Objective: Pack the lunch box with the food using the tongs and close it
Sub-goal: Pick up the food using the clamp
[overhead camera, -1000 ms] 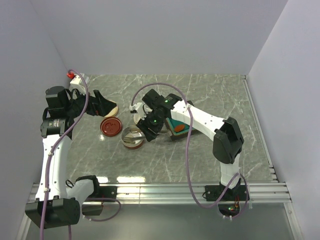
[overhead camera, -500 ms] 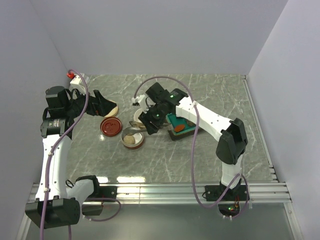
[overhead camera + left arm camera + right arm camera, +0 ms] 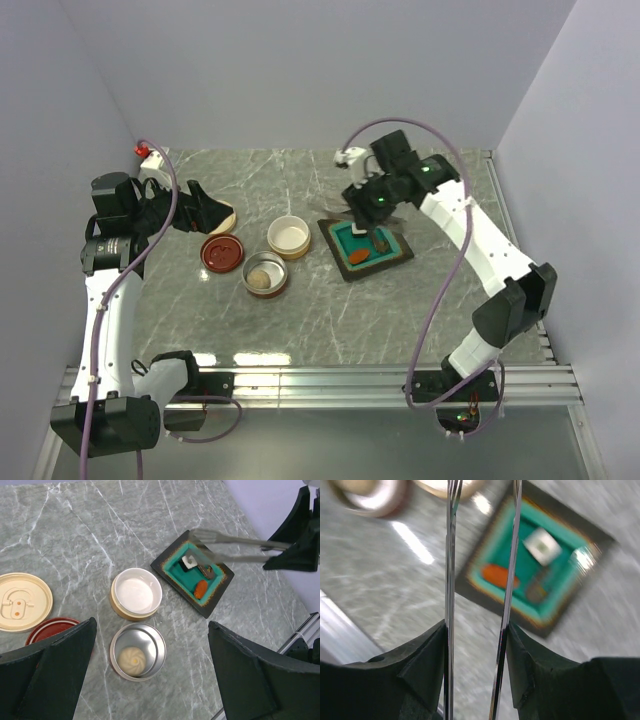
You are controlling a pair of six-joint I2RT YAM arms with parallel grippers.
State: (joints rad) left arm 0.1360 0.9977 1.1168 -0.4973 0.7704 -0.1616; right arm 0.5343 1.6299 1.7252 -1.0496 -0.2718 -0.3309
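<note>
The right gripper (image 3: 476, 635) is clamped on the slim grey tongs (image 3: 235, 547), whose two arms stand apart and whose tips reach over the square teal tray (image 3: 210, 610). On the tray lie a white cube (image 3: 189, 561), a dark brown lump (image 3: 207, 571) and an orange-red oblong (image 3: 201, 587). A pale round piece (image 3: 131, 656) sits in a steel bowl (image 3: 112, 650). The left gripper (image 3: 200, 212) hangs spread wide and empty.

The tongs (image 3: 451, 570), slim grey metal, were clamped between the right pincer's (image 3: 476, 647) fingers, arms parted, tips reaching ahead over the white cube (image 3: 542, 545), brown lump (image 3: 537, 591) and orange piece (image 3: 499, 575). The pale bun (image 3: 131, 656) lay in a steel bowl (image 3: 150, 635), well off to the pincer's left
</note>
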